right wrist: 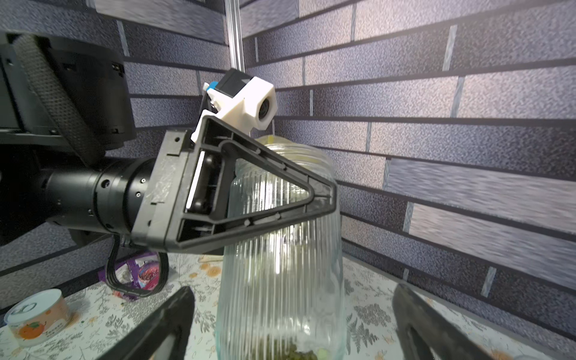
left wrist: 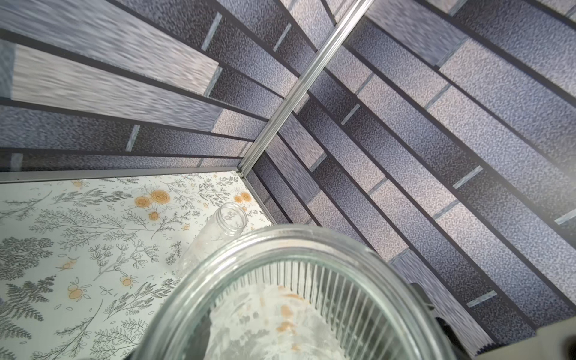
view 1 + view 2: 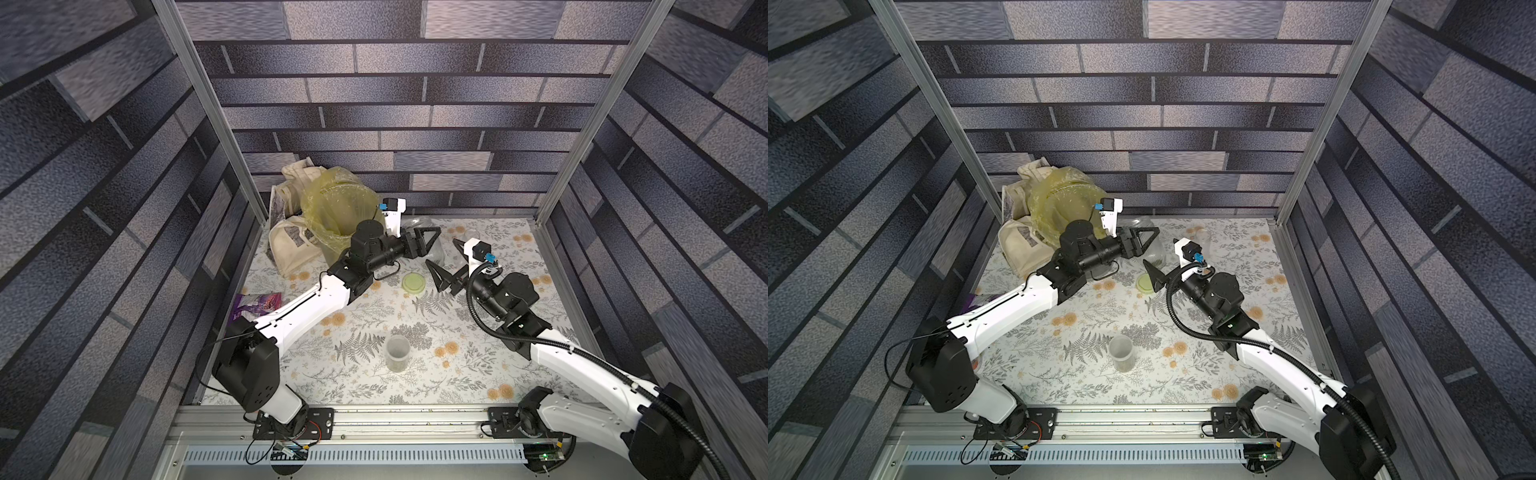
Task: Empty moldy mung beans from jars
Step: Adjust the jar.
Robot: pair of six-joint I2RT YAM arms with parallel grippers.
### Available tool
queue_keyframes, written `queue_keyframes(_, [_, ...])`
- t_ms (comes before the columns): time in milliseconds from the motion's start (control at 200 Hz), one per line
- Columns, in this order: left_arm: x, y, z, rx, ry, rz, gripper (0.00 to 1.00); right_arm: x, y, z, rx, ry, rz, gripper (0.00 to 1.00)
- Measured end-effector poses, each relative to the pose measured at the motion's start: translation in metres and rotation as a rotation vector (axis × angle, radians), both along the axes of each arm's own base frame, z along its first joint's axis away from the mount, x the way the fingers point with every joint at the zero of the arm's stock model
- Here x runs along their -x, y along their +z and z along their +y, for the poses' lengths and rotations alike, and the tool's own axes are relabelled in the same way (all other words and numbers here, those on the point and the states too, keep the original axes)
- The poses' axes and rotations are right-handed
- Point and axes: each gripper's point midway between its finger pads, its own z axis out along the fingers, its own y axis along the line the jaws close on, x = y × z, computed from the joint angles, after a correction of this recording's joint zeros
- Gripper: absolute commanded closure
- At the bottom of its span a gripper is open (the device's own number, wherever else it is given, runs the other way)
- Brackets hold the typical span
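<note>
The wide ribbed clear jar (image 1: 280, 265) stands upright with its mouth uncovered, and a small heap of mung beans (image 1: 299, 353) lies at its bottom. My left gripper (image 3: 424, 241) (image 1: 324, 194) is shut on its neck. Its rim (image 2: 296, 249) fills the lower middle of the left wrist view. My right gripper (image 3: 446, 259) (image 1: 294, 293) is open, a finger on each side of the jar's lower body, with gaps on both sides. The lime-green lid (image 3: 413, 283) lies on the table beside it. The short jar (image 3: 397, 353) stands near the front. The slim jar (image 2: 230, 219) stands towards the back right.
The grey bin lined with a yellow bag (image 3: 332, 203) stands at the back left, with a cream cloth bag (image 3: 286, 245) against it. A purple packet (image 3: 257, 303) lies by the left wall and a tin can (image 1: 34, 314) stands near it.
</note>
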Motion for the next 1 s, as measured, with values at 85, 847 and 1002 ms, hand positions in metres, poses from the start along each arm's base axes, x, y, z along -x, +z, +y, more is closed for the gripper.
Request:
queue_keyframes(85, [0.0, 0.015, 0.008, 0.015, 0.021, -0.015, 0.59, -0.002, 0.006, 0.003, -0.031, 0.007, -0.043, 0.0])
queue_keyframes(847, [0.002, 0.061, 0.023, 0.176, 0.046, -0.013, 0.59, -0.019, 0.021, 0.027, -0.153, 0.079, -0.12, 0.0])
queue_keyframes(1002, [0.004, 0.063, 0.022, 0.201, 0.032, 0.001, 0.6, -0.023, 0.02, 0.031, -0.162, 0.094, -0.12, 0.01])
